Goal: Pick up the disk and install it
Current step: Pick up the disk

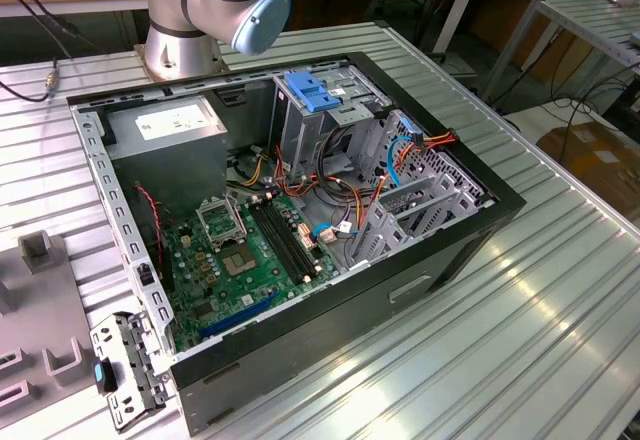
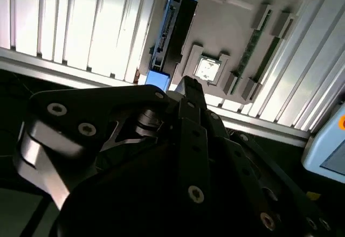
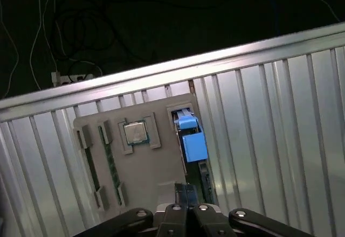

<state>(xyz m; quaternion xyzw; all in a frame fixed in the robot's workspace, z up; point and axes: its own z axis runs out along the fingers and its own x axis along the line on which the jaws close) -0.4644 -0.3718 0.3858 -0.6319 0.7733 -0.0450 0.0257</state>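
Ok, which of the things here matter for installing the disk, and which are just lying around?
Job: flat hard disk in blue plastic carrier, on edge in the grey tray; black gripper, shut, near it; open black computer case.
Lying about: square silver processor chip; green memory sticks; loose grey metal bracket.

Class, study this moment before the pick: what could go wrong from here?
The gripper hangs near the disk with its jaws shut; descending like that could strike the blue carrier.
The processor sits in the neighbouring pocket of the grey tray; a skewed approach might knock it.
Loose cables crowd the case beside the drive cage and may snag.
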